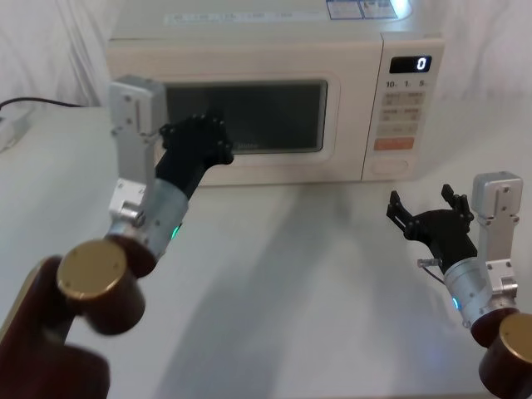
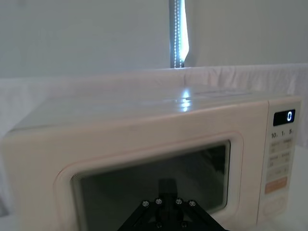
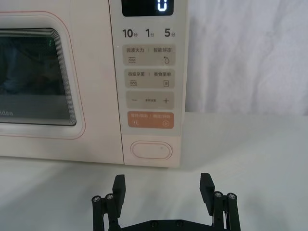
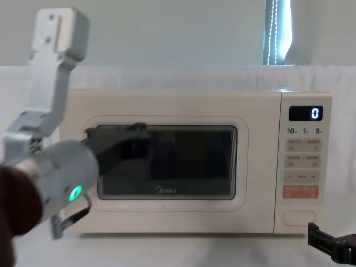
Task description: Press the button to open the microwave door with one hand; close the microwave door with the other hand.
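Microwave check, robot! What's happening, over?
Right pincer open, facing button. Left pincer at door. Door shut. Path clear.

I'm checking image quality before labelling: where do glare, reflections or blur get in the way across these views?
Left wrist view: a bright glare patch sits on the microwave top and the microwave door window edge looks smeared. Head view: the left gripper hangs dark against the dim window, and soft shadows lie on the table. Right wrist view: the button and right gripper are sharp. Chest view: the window mirrors the left arm.

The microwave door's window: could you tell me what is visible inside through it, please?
Through the microwave door the glass shows only darkness and reflections; the left gripper covers its left part.
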